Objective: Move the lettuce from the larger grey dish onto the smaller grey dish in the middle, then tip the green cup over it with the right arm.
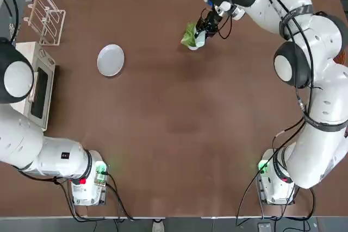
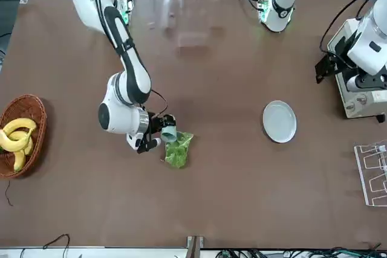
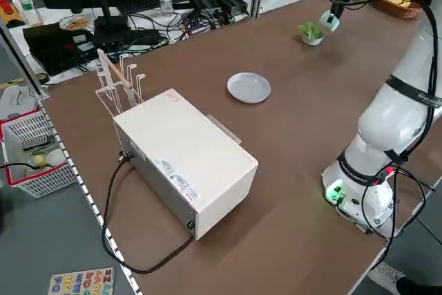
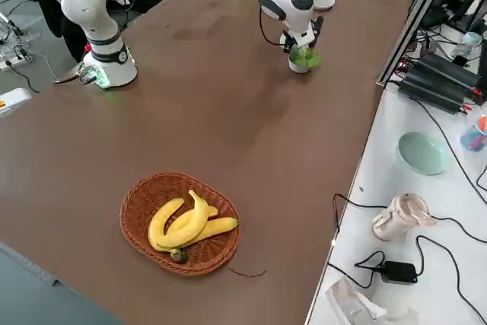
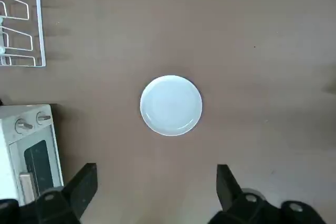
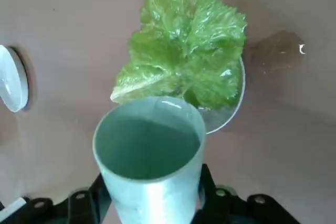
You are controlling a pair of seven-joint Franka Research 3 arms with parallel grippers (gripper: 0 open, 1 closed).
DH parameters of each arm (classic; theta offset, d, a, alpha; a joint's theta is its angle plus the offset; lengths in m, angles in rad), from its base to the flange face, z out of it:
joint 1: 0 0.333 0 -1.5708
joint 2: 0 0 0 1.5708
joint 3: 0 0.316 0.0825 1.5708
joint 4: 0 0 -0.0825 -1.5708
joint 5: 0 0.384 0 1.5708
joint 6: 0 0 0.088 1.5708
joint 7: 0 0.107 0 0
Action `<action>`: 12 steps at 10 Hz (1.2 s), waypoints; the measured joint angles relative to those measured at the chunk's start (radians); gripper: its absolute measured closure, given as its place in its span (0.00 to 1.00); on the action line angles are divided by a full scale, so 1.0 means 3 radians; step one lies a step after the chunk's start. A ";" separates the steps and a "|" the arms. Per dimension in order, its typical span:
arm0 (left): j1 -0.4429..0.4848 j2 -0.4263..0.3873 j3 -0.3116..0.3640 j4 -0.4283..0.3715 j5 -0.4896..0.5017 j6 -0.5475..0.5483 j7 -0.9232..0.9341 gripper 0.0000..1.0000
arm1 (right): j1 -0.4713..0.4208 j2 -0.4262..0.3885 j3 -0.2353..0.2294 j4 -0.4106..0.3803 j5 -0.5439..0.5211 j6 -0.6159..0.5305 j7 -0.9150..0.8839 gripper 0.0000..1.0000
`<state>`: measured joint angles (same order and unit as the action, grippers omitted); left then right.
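Observation:
The lettuce (image 6: pixel 185 61) lies in the smaller grey dish (image 6: pixel 231 113) at the far middle of the table, covering most of it; the lettuce (image 1: pixel 188 35) also shows in the top view. My right gripper (image 1: pixel 204 32) is shut on the green cup (image 6: pixel 149 153). The cup is tilted on its side just above the dish, with its open mouth toward the leaves. No contents show inside it. The larger grey dish (image 1: pixel 111 60) sits bare on the left part of the table. My left gripper (image 5: pixel 155 190) hangs open high above that dish, holding nothing.
A white toaster oven (image 1: pixel 38 82) and a wire rack (image 1: pixel 46 17) stand along the left edge. A wicker basket of bananas (image 2: pixel 20 132) sits at the right edge. Cables and equipment lie beyond the table's far side.

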<state>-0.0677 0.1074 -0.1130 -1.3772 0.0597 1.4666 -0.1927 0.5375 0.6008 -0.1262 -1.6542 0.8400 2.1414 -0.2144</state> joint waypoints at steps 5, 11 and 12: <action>-0.0018 -0.0008 -0.0042 0.0009 0.0000 0.0000 0.0012 0.00 | -0.0012 0.0014 -0.0003 0.0025 0.0002 -0.0072 0.0331 0.32; 0.0014 -0.0010 -0.0022 0.0012 -0.0050 0.0000 0.0011 0.00 | -0.0037 0.0046 -0.0003 0.0176 0.0012 -0.0302 0.0939 0.32; 0.0016 -0.0010 -0.0022 0.0012 -0.0051 0.0000 0.0005 0.00 | -0.0049 0.0051 -0.0003 0.0213 0.0013 -0.0348 0.1010 0.32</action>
<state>-0.0630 0.1045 -0.1195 -1.3736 0.0444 1.4666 -0.1911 0.5229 0.6159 -0.1270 -1.5903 0.8438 2.0370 0.0887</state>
